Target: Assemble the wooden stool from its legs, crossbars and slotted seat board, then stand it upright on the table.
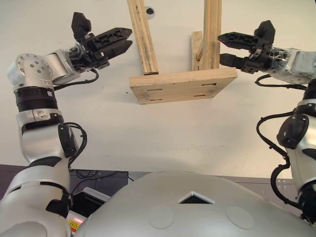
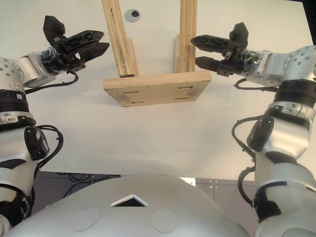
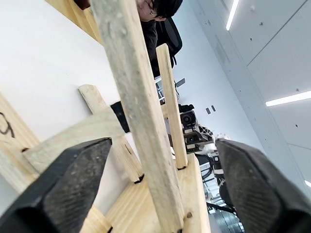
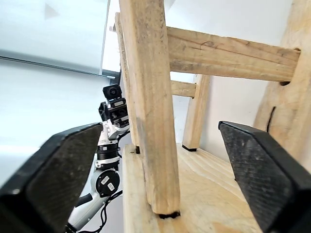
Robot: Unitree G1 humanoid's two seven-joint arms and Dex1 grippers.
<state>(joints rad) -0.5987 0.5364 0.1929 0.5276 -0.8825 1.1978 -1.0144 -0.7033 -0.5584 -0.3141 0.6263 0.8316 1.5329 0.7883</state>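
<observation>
Stool (image 1: 182, 86), legs fitted in seat board, upper centre on white surface (image 1: 148, 138); arms bent inward, left claw (image 1: 129, 38) upper left, right claw (image 1: 220, 48) upper right, both wide, gripping nothing.

I have the stool in the middle of the bench (image 1: 148, 143), its seat board (image 1: 182, 85) on the side nearest me. Two legs run from the board's far edge away from me: the left leg (image 1: 142, 34) and the right leg (image 1: 212, 29). A crossbar (image 1: 197, 49) sits just inside the right leg. My left end effector (image 1: 129, 38) is near the left leg on its outer side, and my right end effector (image 1: 220, 47) is just outside the right leg. A small disc (image 1: 149, 11) lies on the bench farther back, just right of the left leg.
</observation>
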